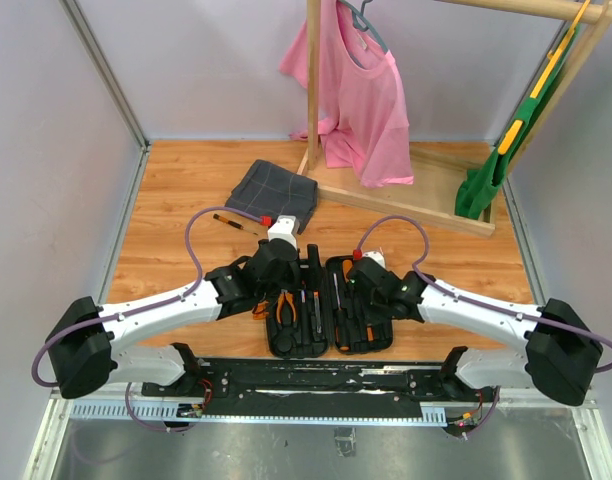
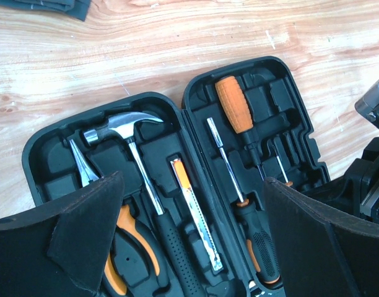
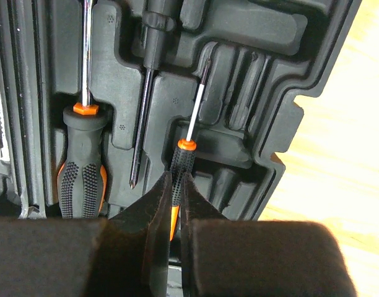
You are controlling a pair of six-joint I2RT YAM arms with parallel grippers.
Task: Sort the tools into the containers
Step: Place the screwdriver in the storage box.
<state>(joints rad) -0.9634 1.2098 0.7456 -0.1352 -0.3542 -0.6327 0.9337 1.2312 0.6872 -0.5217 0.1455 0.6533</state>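
Inside the case [image 3: 264, 28], right fingers [image 3: 153, 213] pinch a slim screwdriver [image 3: 182, 162].

1 ea: hammer [image 2: 122, 125], pliers [image 2: 139, 240], case [image 2: 283, 104]

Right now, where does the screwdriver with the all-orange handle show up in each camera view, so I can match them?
Top external: the orange-handled screwdriver lies at the far end of the right half of the tool box.
Left wrist: upper centre-right, handle up, tip down.
Right wrist: only its black collar and shaft show, upper centre; the handle is out of frame.
Shared landmark: the open black case.
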